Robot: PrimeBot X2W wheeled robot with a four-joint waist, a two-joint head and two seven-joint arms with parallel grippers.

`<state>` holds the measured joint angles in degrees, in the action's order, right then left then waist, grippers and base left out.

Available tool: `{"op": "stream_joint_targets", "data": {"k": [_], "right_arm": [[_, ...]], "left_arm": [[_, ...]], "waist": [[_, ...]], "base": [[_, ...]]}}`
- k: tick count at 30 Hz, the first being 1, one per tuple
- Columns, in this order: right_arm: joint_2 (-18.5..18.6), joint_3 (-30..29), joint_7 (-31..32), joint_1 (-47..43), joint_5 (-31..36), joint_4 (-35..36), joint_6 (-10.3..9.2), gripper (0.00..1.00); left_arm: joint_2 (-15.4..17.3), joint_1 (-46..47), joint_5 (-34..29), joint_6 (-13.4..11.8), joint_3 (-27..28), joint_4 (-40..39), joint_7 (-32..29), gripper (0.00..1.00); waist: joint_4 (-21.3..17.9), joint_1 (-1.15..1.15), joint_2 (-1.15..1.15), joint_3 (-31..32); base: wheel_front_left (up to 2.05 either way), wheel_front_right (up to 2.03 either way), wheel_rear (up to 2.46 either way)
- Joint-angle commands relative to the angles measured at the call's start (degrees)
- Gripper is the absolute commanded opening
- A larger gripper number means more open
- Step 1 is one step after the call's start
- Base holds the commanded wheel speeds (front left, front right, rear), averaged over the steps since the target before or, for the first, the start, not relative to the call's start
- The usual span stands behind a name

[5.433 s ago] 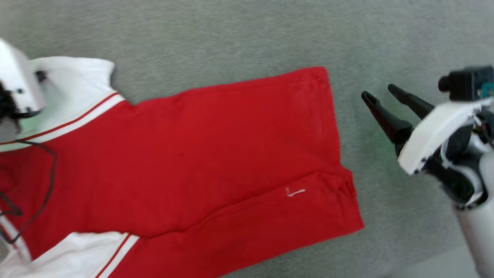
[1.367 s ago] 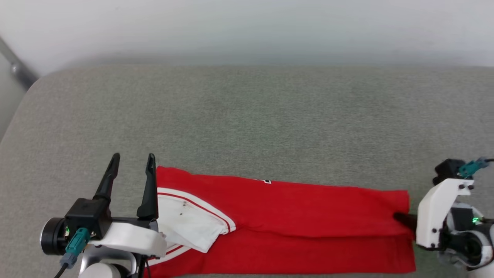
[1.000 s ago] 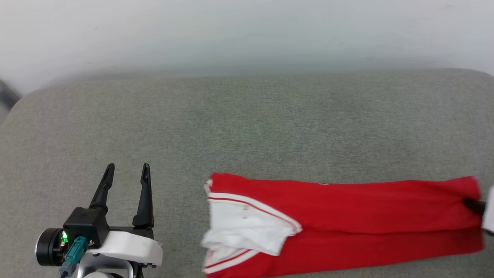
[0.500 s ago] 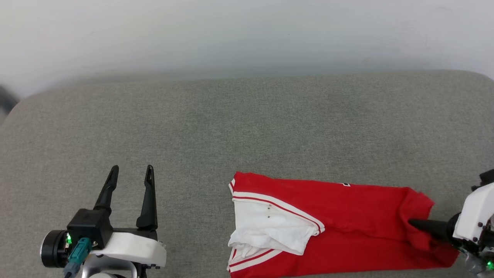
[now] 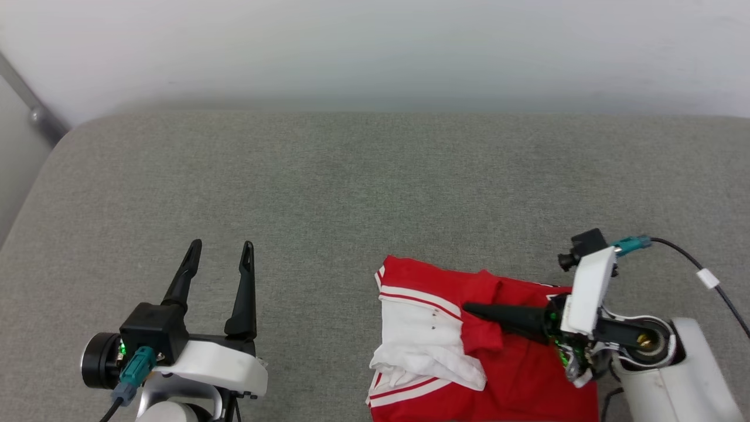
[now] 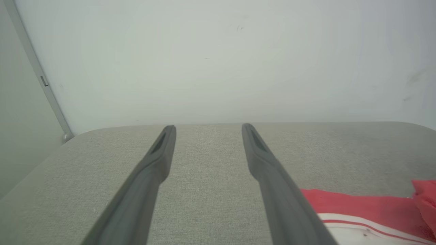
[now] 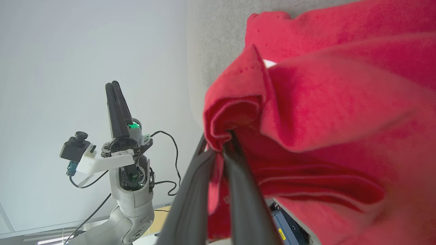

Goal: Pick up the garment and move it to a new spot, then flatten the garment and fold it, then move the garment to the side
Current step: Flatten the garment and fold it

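right gripper point(image 5: 476, 308): clamped on shirt point(image 5: 527, 381) edge
left gripper point(image 5: 221, 245): wide, empty
risk: thin bite slips (soft cloth), fold collapses

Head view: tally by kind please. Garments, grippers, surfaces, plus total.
Garments: 1, the garment
Grippers: 2, left gripper open, right gripper shut on the garment
Surfaces: 1, the grey padded surface
Total: 4

Red garment point(image 5: 527, 375) with white striped-trim sleeve, doubled over and rumpled, one red fold pinched in the right gripper point(image 5: 470, 307)
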<state>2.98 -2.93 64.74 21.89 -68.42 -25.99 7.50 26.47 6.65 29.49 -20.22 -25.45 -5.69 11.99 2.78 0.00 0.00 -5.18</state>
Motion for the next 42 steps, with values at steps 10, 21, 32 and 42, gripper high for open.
{"op": "stream_joint_targets", "data": {"k": [10,21,32,42], "right_arm": [[-0.12,17.73,-17.59,4.23,-0.68,-5.45,-0.02,0.40],[5.31,26.86,-28.80,6.80,11.08,2.27,-0.02,1.00],[16.80,17.23,-54.04,-1.45,39.15,9.86,-0.02,1.00],[14.92,5.77,-66.76,-13.31,48.53,21.18,-0.02,1.00]], "left_arm": [[-1.28,1.07,0.36,0.24,-0.45,1.09,0.89,1.00],[-1.41,0.10,0.22,-0.28,-0.14,1.68,1.46,1.00],[-0.77,-0.95,0.41,-0.87,0.38,2.54,1.76,1.00],[0.49,-3.61,1.13,-1.53,1.27,3.12,1.94,1.00]], "waist": [[2.85,0.00,0.00,-0.83],[1.32,0.00,0.00,-0.90],[-3.07,0.00,0.00,1.03],[-5.49,0.00,0.00,2.94]], "base": [[0.00,0.00,0.00],[0.00,0.00,0.00],[0.00,0.00,0.00],[0.00,0.00,0.00]]}}
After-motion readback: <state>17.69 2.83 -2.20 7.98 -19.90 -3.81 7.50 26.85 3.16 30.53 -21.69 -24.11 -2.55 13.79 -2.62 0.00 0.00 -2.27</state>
